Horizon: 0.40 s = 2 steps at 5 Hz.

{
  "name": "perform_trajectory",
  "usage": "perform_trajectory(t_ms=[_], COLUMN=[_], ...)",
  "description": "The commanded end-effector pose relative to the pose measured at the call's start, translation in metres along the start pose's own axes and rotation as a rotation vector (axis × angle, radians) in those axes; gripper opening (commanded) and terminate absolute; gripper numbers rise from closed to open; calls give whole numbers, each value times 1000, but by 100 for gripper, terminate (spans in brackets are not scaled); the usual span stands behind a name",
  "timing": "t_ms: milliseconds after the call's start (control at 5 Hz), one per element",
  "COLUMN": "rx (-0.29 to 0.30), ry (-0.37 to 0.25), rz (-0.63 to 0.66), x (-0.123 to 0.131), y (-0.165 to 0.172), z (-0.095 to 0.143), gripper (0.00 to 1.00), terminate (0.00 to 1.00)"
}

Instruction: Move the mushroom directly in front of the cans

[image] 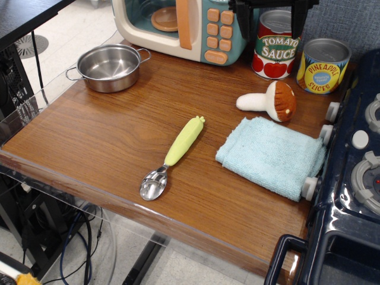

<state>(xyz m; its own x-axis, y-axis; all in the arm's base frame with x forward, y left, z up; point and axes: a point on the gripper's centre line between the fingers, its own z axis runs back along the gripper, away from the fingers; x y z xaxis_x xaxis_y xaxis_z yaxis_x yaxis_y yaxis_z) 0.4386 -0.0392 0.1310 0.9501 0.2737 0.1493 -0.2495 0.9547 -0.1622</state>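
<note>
The mushroom (pixel 271 101), white stem and reddish-brown cap, lies on its side on the wooden table, cap to the right. It rests just in front of the two cans: the red-and-green Tomato Sauce can (pixel 276 46) and the shorter yellow-and-blue Pineapple Slices can (pixel 322 66) at the back right. My gripper (pixel 270 10) is high at the top edge of the view, above the Tomato Sauce can. Its black fingers are spread wide apart and hold nothing. Most of the gripper is cut off by the frame.
A toy microwave (pixel 184 25) stands at the back. A steel pot (pixel 110 67) sits at the back left. A yellow-handled spoon (pixel 175 153) lies mid-table. A folded light-blue cloth (pixel 272 154) lies in front of the mushroom. A dark toy stove (pixel 350 178) borders the right side.
</note>
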Motion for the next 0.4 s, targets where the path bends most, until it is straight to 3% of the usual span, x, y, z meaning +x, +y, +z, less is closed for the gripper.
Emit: perform_trajectory(t_ms=[0,200], rx=[-26,-26], ry=[-69,-69], rz=[-9,-9], x=[-12,-12], y=[7,7], z=[38,38], gripper=[100,100], terminate=[0,100])
